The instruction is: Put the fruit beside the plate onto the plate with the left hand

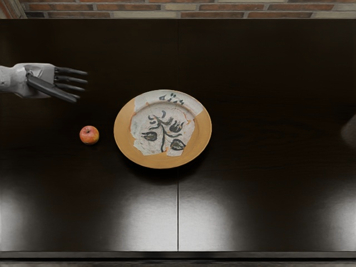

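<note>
Red apple [89,134] just left of the painted plate [123,133] on a dark table [267,194], left hand [47,82] farther left and beyond, fingers stretched wide, holding nothing, blurred grey shape [349,132] far right of the plate, unreadable

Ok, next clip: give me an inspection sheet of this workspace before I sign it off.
Surface: dark glossy table, seam down its middle, glare patches near the front.
Job's things: apple on the table left of the plate, apart from it; the plate holds nothing.
Clutter: nothing seen.
Grippers: left hand at upper left, fingers straight, holding nothing, well clear of the apple; pale blur at the right edge, possibly the right hand, too little shows to tell.
Cables: nothing seen.
Surroundings: brick wall along the top edge.
</note>
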Controlling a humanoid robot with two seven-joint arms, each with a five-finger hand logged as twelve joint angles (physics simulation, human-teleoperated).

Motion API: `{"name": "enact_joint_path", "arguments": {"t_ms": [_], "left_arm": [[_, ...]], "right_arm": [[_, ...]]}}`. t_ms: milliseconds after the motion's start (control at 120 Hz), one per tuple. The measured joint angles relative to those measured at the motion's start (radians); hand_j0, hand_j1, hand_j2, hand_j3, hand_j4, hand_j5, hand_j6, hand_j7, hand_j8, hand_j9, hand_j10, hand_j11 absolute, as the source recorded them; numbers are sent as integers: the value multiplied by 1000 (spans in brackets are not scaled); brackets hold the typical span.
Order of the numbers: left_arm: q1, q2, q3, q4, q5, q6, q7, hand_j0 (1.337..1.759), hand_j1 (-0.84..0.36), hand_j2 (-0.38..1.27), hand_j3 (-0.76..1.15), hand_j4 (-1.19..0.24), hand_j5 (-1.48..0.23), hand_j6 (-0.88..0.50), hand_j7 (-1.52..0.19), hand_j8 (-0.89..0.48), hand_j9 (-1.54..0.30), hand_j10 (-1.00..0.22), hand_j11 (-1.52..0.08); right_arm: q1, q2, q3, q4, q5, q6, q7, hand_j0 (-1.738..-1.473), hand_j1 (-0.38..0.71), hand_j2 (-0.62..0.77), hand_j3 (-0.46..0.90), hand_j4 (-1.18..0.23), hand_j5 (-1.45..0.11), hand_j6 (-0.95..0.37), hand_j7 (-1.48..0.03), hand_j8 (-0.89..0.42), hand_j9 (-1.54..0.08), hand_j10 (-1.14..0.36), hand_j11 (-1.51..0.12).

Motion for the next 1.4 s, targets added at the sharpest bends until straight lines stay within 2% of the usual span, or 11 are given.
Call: {"name": "enact_joint_path", "arguments": {"t_ms": [175, 367, 433, 517, 600, 650, 725, 850, 925, 1142, 1400], "left_arm": [[-30, -3, 3, -3, 32, 0, 0, 1658, 54, 50, 0, -246, -320, -245, -320, -245, -320, -245, -320], [-124, -34, 9, -40, 344, 0, 3, 1658, 54, 50, 0, -247, -321, -247, -321, -246, -320, -246, -320], [-146, -62, 9, -62, 419, 0, 23, 1658, 54, 50, 0, -247, -321, -247, -321, -247, -321, -246, -320], [-145, -66, 9, -117, 488, 0, 44, 1658, 54, 50, 0, -247, -321, -247, -321, -247, -321, -247, -321], [-157, -37, 34, -229, 539, 0, 74, 1658, 54, 50, 0, -248, -321, -248, -321, -248, -321, -247, -321], [-211, -4, 81, -305, 555, 13, 84, 1658, 54, 50, 0, -248, -321, -249, -321, -248, -321, -248, -321], [-357, 12, 225, -413, 566, 111, 92, 1658, 54, 50, 0, -248, -321, -248, -321, -248, -321, -248, -321], [-415, 12, 404, -532, 568, 278, 95, 1658, 54, 50, 0, -249, -321, -249, -321, -249, -321, -248, -321], [-521, 11, 523, -591, 568, 395, 96, 1658, 54, 50, 0, -249, -321, -249, -321, -249, -321, -248, -321], [-578, -70, 731, -692, 577, 625, 107, 1658, 54, 51, 0, -249, -321, -249, -321, -249, -321, -248, -321], [-623, -244, 915, -705, 579, 802, 123, 1658, 54, 50, 0, -248, -321, -249, -321, -248, -321, -248, -321]], "right_arm": [[-1, 0, -1, 2, 0, 1, -5, -1658, -310, -7, 0, -33, -43, -33, -43, -33, -43, -33, -43], [-2, 0, -1, 3, 0, 1, -10, -1658, -310, -6, 0, -33, -43, -33, -43, -33, -43, -33, -43], [-3, 0, -1, 3, 0, 1, -10, -1658, -310, -7, 0, -33, -43, -33, -43, -33, -43, -33, -43], [-3, 0, -2, 3, 0, 1, -10, -1658, -310, -7, 0, -33, -43, -33, -43, -33, -43, -33, -43], [-3, 0, -2, 3, 0, 1, -10, -1658, -310, -6, 0, -33, -43, -33, -43, -33, -43, -33, -43], [-3, 0, -2, 3, 0, 1, -10, -1658, -310, -7, 0, -33, -43, -33, -43, -33, -43, -33, -43], [-3, 0, -2, 3, 0, 1, -10, -1658, -310, -7, 0, -33, -43, -33, -43, -33, -43, -33, -43], [-3, 0, -1, 3, 0, 1, -10, -1658, -310, -7, 0, -33, -43, -33, -43, -33, -43, -33, -43], [-3, 0, -1, 3, 0, 1, -10, -1658, -310, -7, 0, -33, -43, -33, -43, -33, -43, -33, -43], [-3, 0, -1, 3, 0, 1, -10, -1658, -310, -7, 0, -33, -43, -33, -43, -33, -43, -33, -43], [-3, 0, -1, 3, 0, 1, -10, -1658, -310, -7, 0, -33, -43, -33, -43, -33, -43, -33, -43]]}}
